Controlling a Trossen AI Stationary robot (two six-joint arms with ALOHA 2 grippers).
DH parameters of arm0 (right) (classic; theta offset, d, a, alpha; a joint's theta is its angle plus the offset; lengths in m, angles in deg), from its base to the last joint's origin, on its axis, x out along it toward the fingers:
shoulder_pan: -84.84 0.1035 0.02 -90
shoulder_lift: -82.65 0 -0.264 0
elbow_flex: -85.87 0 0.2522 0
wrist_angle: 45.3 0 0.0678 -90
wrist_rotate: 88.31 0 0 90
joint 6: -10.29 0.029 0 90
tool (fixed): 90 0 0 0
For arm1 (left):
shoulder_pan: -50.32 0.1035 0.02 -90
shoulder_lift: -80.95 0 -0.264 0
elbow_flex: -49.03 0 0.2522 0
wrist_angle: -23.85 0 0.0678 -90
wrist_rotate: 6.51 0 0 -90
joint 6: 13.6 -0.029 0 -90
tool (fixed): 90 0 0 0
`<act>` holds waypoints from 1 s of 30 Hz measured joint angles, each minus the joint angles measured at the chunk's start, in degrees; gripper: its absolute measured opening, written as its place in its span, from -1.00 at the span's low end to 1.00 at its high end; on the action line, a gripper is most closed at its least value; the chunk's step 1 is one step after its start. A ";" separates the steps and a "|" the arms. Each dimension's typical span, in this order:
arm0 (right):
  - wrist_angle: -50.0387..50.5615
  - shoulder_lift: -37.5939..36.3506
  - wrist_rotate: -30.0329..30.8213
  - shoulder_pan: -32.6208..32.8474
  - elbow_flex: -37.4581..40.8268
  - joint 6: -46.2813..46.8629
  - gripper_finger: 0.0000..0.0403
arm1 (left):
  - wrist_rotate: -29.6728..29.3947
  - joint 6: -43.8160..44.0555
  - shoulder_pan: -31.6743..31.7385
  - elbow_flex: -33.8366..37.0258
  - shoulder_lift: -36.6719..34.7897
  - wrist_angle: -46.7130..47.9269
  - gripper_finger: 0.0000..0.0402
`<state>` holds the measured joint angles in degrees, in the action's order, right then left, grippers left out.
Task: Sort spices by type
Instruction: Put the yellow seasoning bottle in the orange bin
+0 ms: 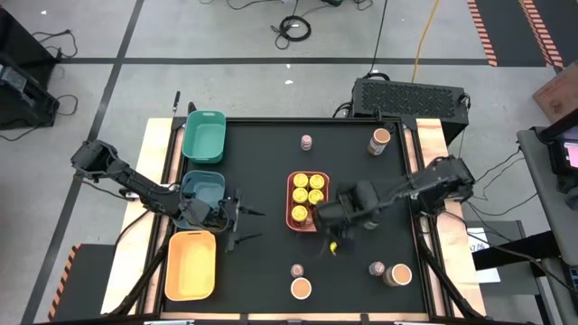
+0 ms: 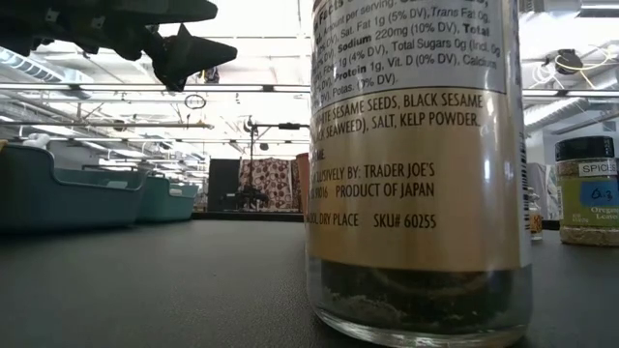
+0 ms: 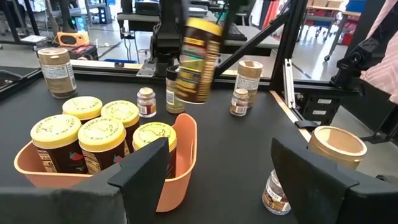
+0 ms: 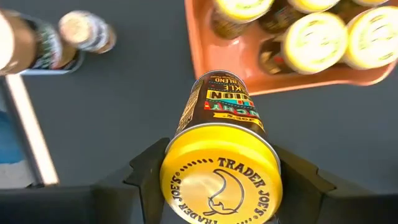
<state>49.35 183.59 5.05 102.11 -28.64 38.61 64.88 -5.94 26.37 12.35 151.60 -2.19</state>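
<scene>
Right now the coral tray [image 1: 292,200] at the middle of the black table [image 1: 262,153] holds five jars with yellow lids [image 1: 307,196], packed close together. Beside the tray's near end, the right gripper [image 4: 219,180] pinches a sixth yellow-lidded jar [image 4: 219,155] between its two fingers, lifted off the table and tilted; its lid reads "TRADER JOE'S" in dark letters.

Along the table's left side sit three more trays: a green tray [image 1: 204,135] at the far end, a teal tray [image 1: 202,188] in the middle and a yellow tray [image 1: 191,264] nearest; nothing shows inside any of them from above. The left gripper [image 1: 242,226] hangs just beside the teal and yellow trays, its fingers [image 3: 146,168] spread and holding nothing.

Loose jars remain on the table: a small pinkish-lidded one [image 1: 306,142] and a wide tan-lidded one [image 1: 380,140] at the far edge, with four more [image 1: 301,288] near the front edge.

Close to the low camera stands a tall jar [image 2: 416,164] whose label lists sesame seeds, salt and kelp powder, "TRADER JOE'S", "PRODUCT OF JAPAN" and "SKU# 60255".
</scene>
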 joint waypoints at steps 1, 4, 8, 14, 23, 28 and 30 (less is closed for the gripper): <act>-0.12 0.00 0.00 -1.06 0.00 -0.87 0.05 | 0.00 -0.40 0.00 0.00 0.00 0.02 0.42; -0.31 0.00 0.19 -3.53 0.00 -2.88 0.05 | -0.02 -0.54 0.00 0.00 0.00 0.04 0.42; -2.13 0.57 0.15 -5.49 0.00 -4.89 0.05 | -0.02 -0.54 0.00 0.00 0.00 0.04 0.42; -2.69 4.15 -0.37 -6.12 0.00 -8.27 0.05 | -0.02 -0.57 0.00 0.00 0.00 0.04 0.42; -4.53 9.83 -0.35 -7.15 0.00 -12.80 0.05 | 0.04 -0.54 -0.01 0.00 -0.02 0.03 0.42; -4.83 12.45 -0.42 -7.82 0.02 -15.34 0.05 | 0.07 -0.54 0.00 0.00 -0.02 0.02 0.42; -5.36 12.96 -0.46 -7.94 0.02 -16.56 0.05 | 0.08 -0.54 0.00 0.00 -0.02 0.04 0.42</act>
<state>44.00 196.56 4.59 94.17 -28.62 22.05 64.97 -6.48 26.37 12.35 151.58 -2.16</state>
